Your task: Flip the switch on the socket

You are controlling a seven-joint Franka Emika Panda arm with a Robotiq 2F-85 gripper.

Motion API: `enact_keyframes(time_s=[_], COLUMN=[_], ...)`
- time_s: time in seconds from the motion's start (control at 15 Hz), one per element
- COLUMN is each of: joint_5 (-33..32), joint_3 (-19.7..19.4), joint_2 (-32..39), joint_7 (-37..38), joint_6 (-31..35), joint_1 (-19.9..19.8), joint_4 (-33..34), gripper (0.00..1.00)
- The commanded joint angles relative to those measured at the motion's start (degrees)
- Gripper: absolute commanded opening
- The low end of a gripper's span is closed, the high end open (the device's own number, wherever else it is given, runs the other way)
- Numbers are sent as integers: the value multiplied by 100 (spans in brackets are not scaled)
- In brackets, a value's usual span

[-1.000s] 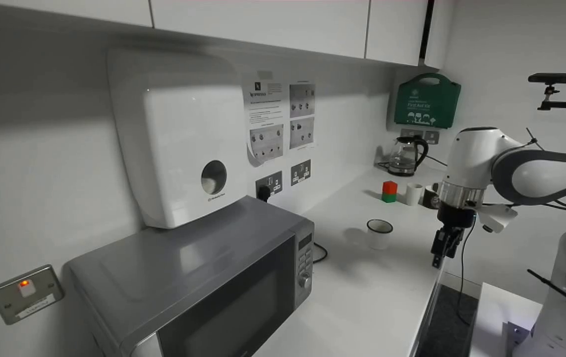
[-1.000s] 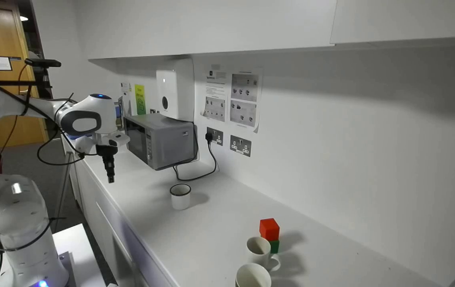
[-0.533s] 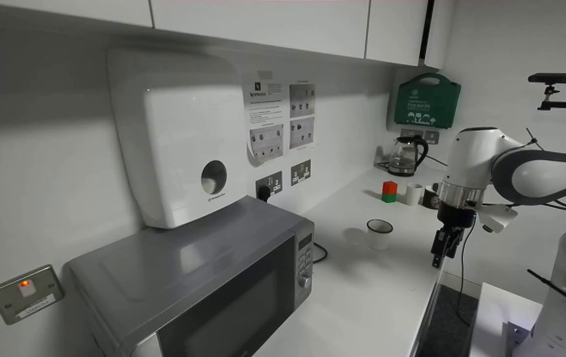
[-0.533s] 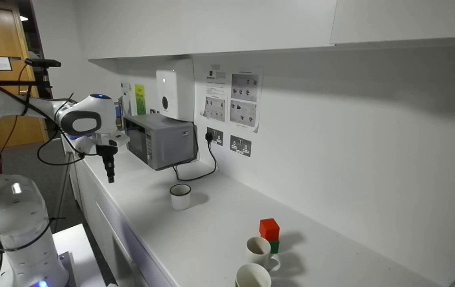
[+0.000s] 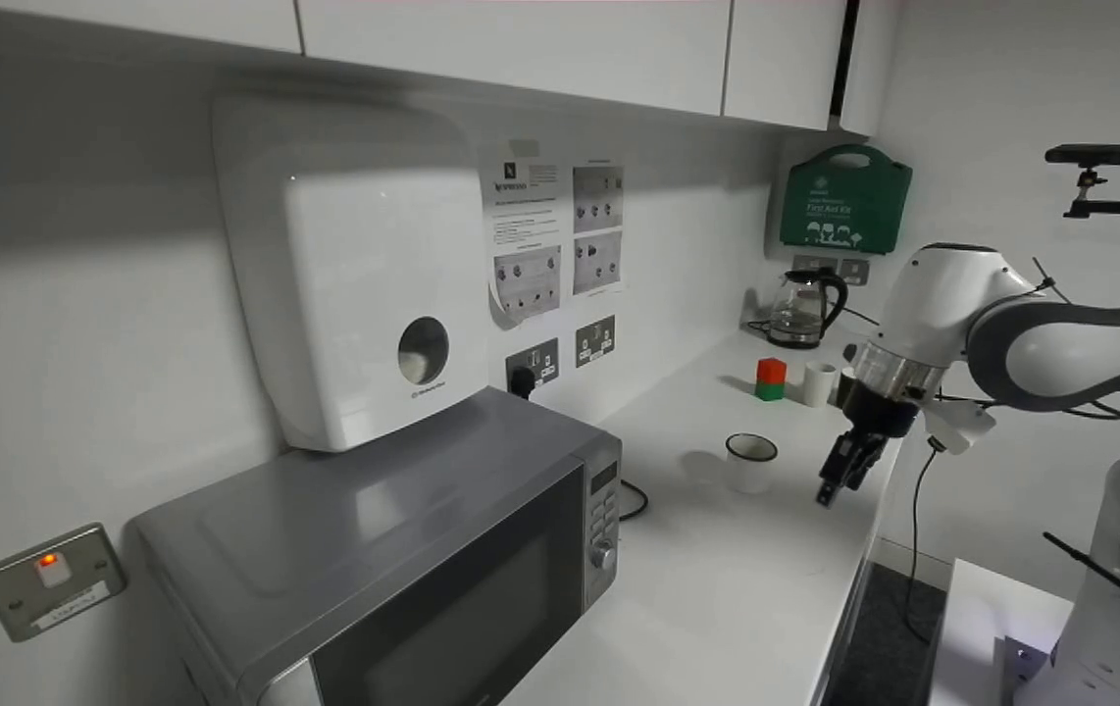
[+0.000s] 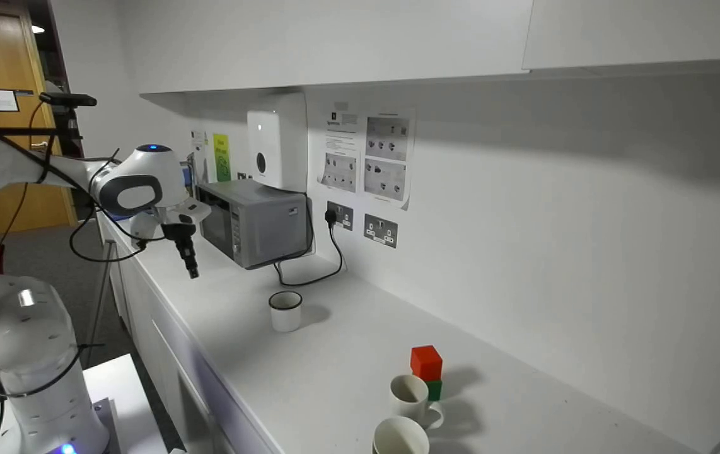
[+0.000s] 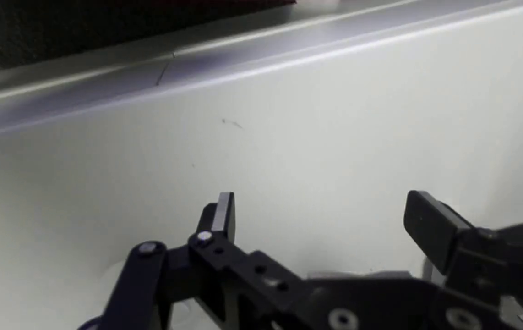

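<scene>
Two dark grey double sockets are on the wall behind the counter. The socket with a black plug in it (image 5: 545, 361) is nearer the microwave; it also shows in an exterior view (image 6: 344, 217). The socket beside it (image 5: 595, 341) has no plug; it also shows in an exterior view (image 6: 381, 231). Their switches are too small to tell which way they are set. My gripper (image 5: 837, 480) hangs tilted above the counter, well away from the sockets; it also shows in an exterior view (image 6: 191, 271). In the wrist view its fingers (image 7: 320, 208) are apart with nothing between them.
A microwave (image 5: 374, 490) and a black-rimmed white mug (image 5: 750, 469) stand on the counter (image 6: 335, 353). A red block (image 6: 426, 362) on a green one and more mugs (image 6: 407, 400) stand farther along. A paper dispenser (image 5: 374, 245) and cabinets (image 5: 521, 49) hang above.
In the last half second my gripper has moved inward from the counter's front edge, rising slightly and tilting so its fingertips point more toward the wall. The objects have not moved.
</scene>
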Motion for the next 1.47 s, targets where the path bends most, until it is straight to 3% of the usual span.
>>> enact_keyframes(time_s=[0.0,0.53,0.73,1.0,1.4], joint_5=[-62,-543,-881,-1356,-1636], joint_3=[66,152,210,293,210], joint_2=[377,1634,2117,2618,3111], joint_7=[-259,-182,-133,-53,19], joint_6=[1012,3309,3960,4224,4072], joint_1=[12,-249,-520,-958,-1201], joint_4=[9,208,428,837,1583], gripper=[100,100,100,100,100])
